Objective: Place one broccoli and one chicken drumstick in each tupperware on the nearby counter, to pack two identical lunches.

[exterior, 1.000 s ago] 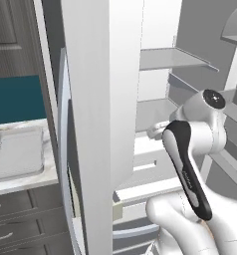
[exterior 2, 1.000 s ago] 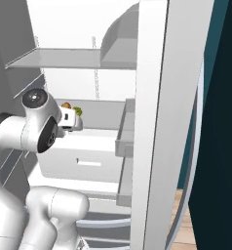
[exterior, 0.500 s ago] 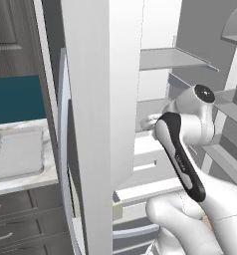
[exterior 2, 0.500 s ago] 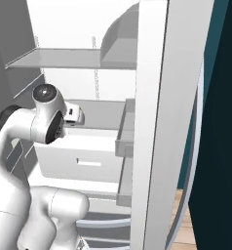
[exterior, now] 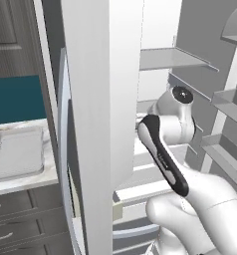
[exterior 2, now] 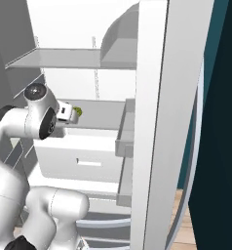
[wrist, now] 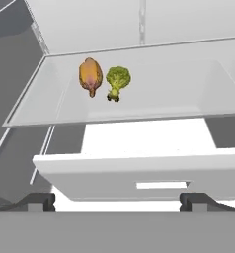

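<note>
Left base view: a tupperware point(exterior: 18, 158) lies empty on the marble worktop point(exterior: 21, 182), left of the open fridge door point(exterior: 98, 124), while the arm reaches into the fridge.

Right base view: the broccoli point(exterior 2: 77, 112) peeks out on the glass shelf point(exterior 2: 101, 121), just past the wrist.

Hand view: the hand point(wrist: 117, 200) is spread wide and empty, well short of the chicken drumstick point(wrist: 90, 75) and broccoli lying side by side, nearly touching. Closing on one may nudge the other away.
</note>
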You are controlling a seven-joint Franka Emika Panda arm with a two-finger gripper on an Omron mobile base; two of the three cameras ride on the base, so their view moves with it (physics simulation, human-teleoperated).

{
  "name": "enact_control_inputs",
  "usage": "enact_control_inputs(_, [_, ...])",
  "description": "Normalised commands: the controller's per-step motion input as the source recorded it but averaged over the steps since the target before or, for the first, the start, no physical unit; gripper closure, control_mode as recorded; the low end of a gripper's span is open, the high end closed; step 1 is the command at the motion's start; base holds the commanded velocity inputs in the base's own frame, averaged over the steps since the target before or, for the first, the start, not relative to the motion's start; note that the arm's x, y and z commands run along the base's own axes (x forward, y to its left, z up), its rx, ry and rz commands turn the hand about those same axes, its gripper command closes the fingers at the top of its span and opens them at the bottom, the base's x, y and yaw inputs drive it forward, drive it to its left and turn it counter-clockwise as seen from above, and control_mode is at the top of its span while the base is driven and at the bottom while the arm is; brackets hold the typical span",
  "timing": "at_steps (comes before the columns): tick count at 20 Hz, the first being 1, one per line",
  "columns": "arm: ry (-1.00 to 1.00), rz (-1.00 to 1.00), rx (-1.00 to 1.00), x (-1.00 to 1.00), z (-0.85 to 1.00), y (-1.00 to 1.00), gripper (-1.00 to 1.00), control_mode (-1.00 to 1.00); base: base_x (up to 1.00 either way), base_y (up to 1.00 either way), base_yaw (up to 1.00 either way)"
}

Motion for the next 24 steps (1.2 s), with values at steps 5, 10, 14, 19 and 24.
enact_control_inputs(5, [0.01, -0.03, 0.01, 0.38, 0.00, 0.02, -1.00, -1.00, 0.00, 0.00, 0.00])
enact_control_inputs(10, [0.01, -0.02, 0.00, 0.34, -0.07, 0.07, -1.00, -1.00, 0.00, 0.00, 0.00])
enact_control_inputs(14, [0.00, -0.01, 0.00, 0.27, -0.24, 0.09, -1.00, -1.00, 0.00, 0.00, 0.00])
enact_control_inputs(19, [0.00, 0.00, 0.00, 0.35, -0.21, 0.01, -1.00, -1.00, 0.00, 0.00, 0.00])
enact_control_inputs(24, [0.00, 0.00, 0.00, 0.39, -0.16, 0.02, -1.00, -1.00, 0.00, 0.00, 0.00])
